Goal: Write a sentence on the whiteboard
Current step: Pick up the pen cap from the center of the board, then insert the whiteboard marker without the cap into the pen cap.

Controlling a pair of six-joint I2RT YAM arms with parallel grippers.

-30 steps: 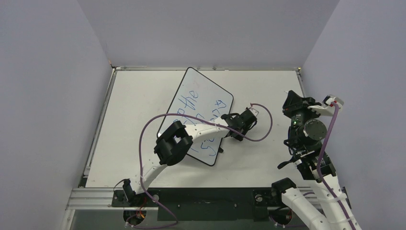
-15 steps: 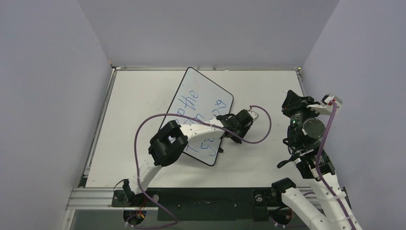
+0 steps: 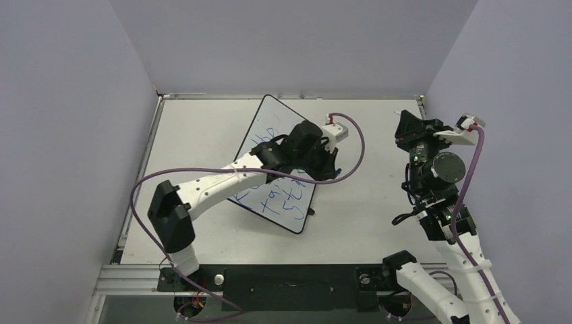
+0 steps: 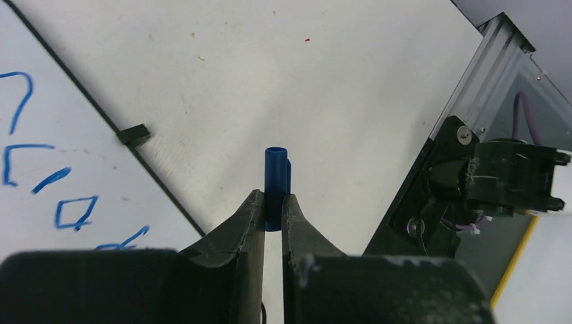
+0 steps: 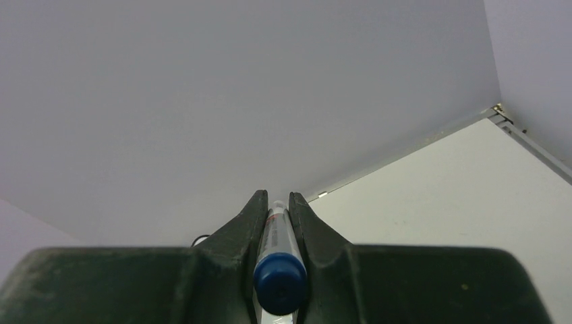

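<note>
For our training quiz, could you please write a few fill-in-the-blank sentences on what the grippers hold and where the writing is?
1. The left gripper pinches a small ___ cap.
2. The right gripper is shut on the ___.
3. The sentence is written on the ___.
Missing words: blue; marker; whiteboard.

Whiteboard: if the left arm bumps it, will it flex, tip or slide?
Probably stiff: the whiteboard looks like a flat rimmed panel. It lies flat on the table, so tipping seems unlikely. Its small black foot may resist sliding.
</note>
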